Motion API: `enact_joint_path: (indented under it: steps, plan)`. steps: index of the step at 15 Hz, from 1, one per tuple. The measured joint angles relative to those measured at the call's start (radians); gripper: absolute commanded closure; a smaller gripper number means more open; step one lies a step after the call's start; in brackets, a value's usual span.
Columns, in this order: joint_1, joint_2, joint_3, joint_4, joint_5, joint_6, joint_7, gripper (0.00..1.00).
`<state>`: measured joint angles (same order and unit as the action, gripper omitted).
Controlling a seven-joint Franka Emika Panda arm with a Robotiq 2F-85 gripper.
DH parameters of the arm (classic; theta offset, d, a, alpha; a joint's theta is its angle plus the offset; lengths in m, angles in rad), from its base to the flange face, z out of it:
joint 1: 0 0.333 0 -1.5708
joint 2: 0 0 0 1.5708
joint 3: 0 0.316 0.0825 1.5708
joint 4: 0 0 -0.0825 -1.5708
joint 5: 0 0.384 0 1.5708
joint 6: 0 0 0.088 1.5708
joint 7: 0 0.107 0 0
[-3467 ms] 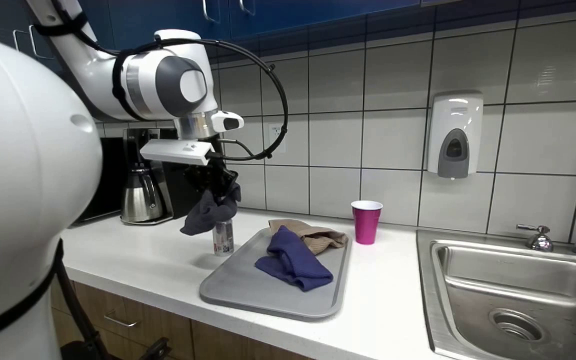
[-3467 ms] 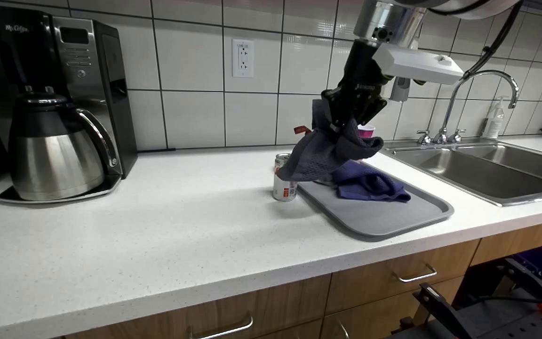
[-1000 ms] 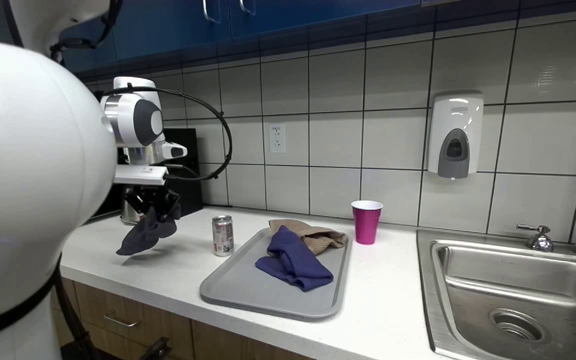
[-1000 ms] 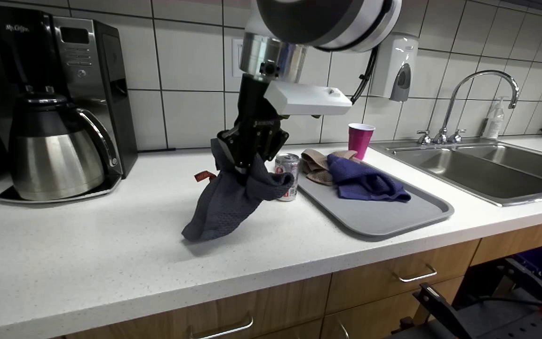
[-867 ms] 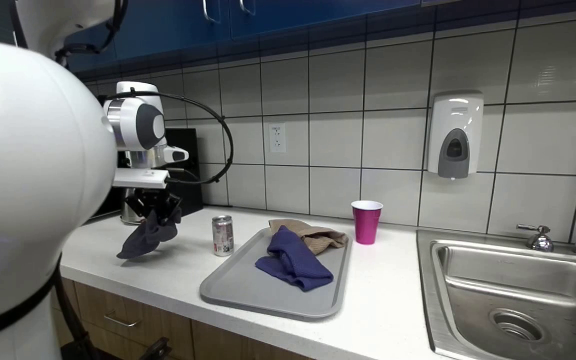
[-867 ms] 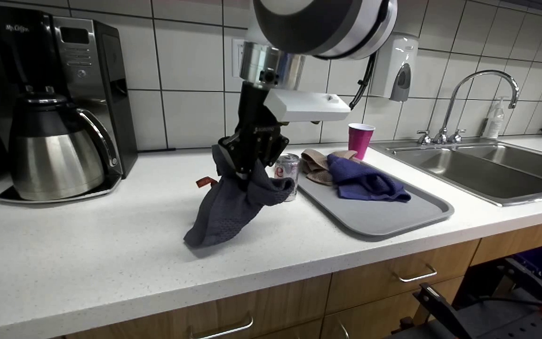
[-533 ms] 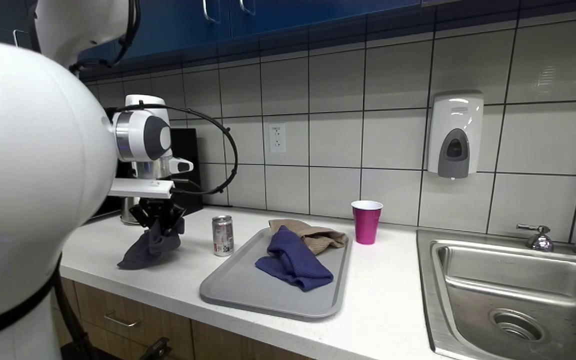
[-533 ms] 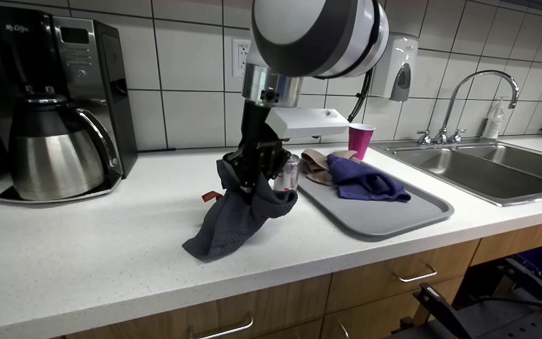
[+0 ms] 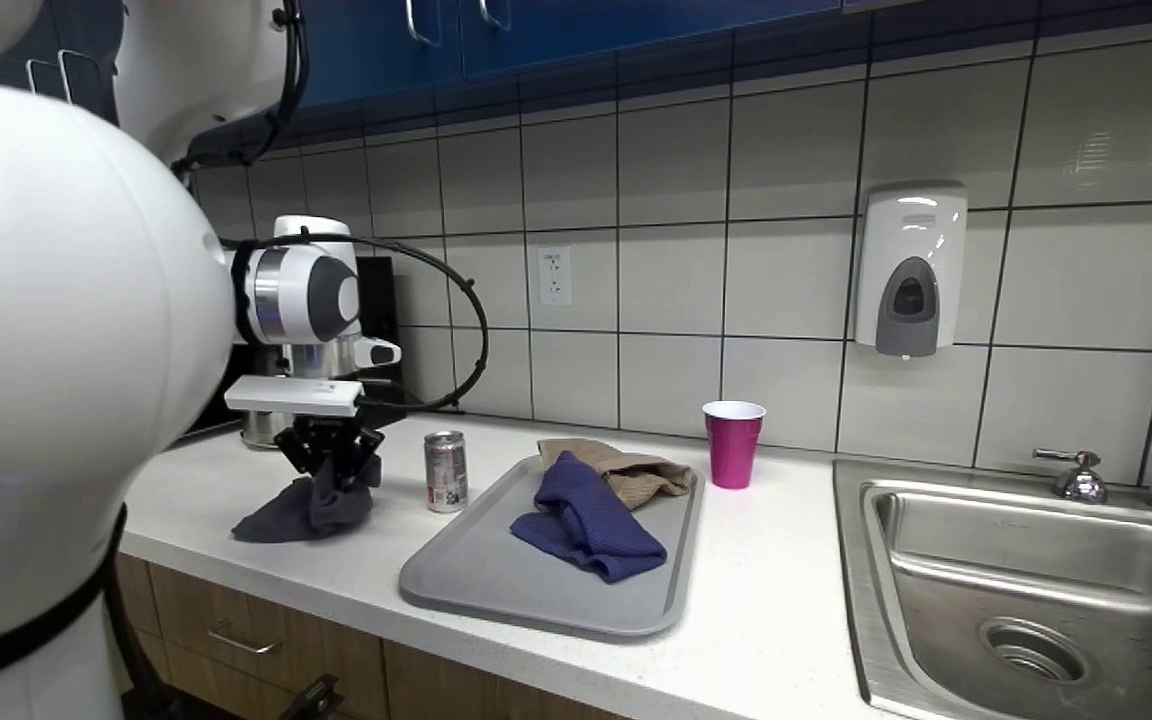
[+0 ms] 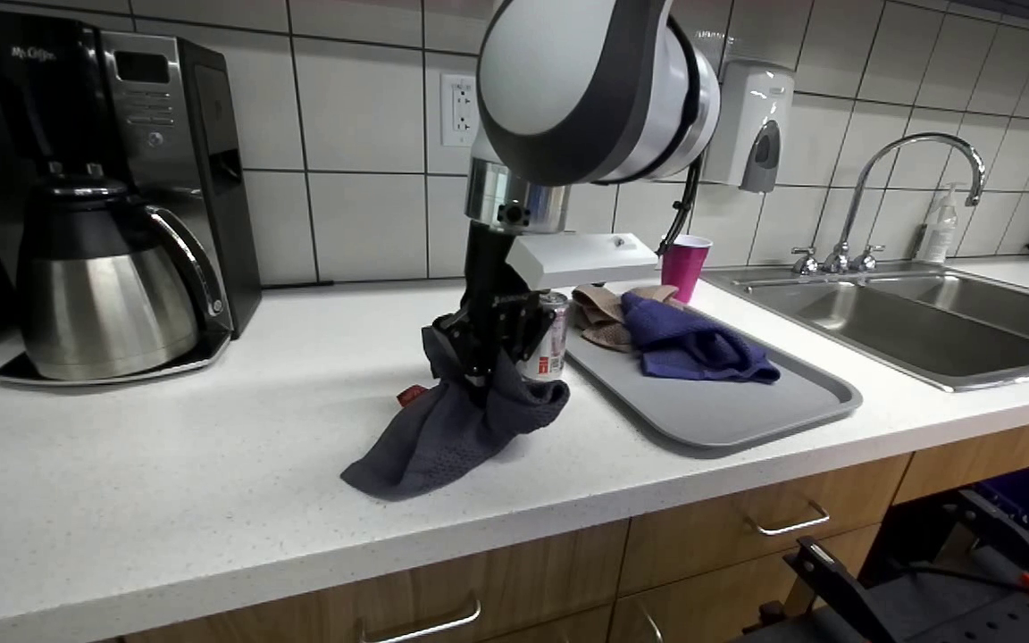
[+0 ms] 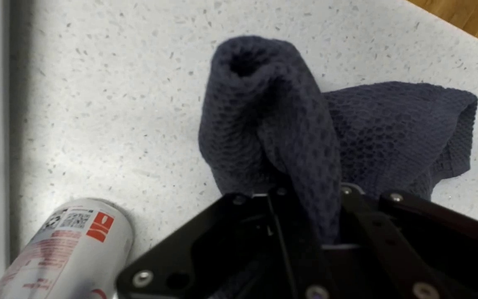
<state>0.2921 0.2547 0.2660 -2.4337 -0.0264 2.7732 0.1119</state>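
Both exterior views, left to right: a lidded carafe (image 10: 108, 304), contents hidden; the hand (image 10: 479, 373), pinching a dark gray cloth (image 10: 447, 438) that rests on the desk (image 10: 175, 491); an upright can (image 9: 446, 471) just beside a tray (image 9: 496, 570) bearing a brown cloth (image 9: 636, 477) and a purple cloth (image 9: 591, 525); a magenta cup (image 9: 733, 450), inside unseen; a steel sink (image 9: 1026, 580).

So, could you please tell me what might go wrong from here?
The can stands upright close beside the hand, so a sideways swing could tip it over. The dark cloth is bunched in the hand, so it might snag or stay crumpled if let go. The hand is also low over the counter, so pushing lower could jam it.
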Motion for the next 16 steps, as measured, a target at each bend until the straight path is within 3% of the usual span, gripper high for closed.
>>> enact_joint_path:
  steps: [8, 16]
  plan:
    - [0.000, 0.009, -0.018, 0.017, -0.001, 0.001, 0.000, 0.01]
    - [0.000, -0.024, -0.018, 0.022, -0.001, 0.002, 0.000, 0.00]
